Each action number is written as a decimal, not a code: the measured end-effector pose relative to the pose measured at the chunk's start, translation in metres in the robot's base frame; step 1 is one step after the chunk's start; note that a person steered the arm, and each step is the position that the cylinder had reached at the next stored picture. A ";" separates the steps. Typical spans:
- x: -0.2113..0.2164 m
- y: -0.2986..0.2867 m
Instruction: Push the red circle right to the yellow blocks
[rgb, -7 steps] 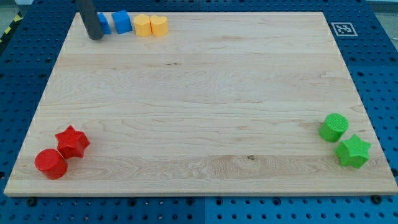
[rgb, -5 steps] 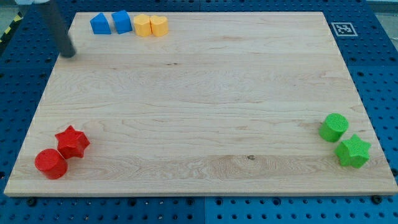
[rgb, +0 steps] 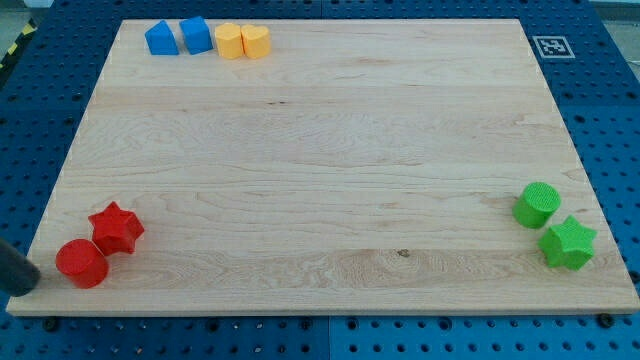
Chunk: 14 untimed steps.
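Observation:
The red circle (rgb: 81, 263) sits near the board's bottom left corner, touching the red star (rgb: 116, 228) just up and right of it. Two yellow blocks stand side by side at the view's top left: one (rgb: 230, 41) on the left, a heart-like one (rgb: 256, 41) on the right. My tip (rgb: 27, 284) is at the view's left edge, just left of and slightly below the red circle, with a small gap between them.
Two blue blocks (rgb: 160, 38) (rgb: 196, 34) stand left of the yellow ones. A green circle (rgb: 537, 205) and a green star (rgb: 567, 243) sit at the right edge. A marker tag (rgb: 551, 46) is at the top right corner.
My tip has moved from the top left, near the blue blocks, down the left side to beside the red circle. No block has moved.

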<state>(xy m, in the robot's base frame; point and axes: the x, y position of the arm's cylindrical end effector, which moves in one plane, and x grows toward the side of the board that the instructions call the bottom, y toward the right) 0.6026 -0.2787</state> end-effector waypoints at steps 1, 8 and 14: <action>0.000 0.056; -0.017 0.121; -0.073 0.192</action>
<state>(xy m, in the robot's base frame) 0.5296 -0.0869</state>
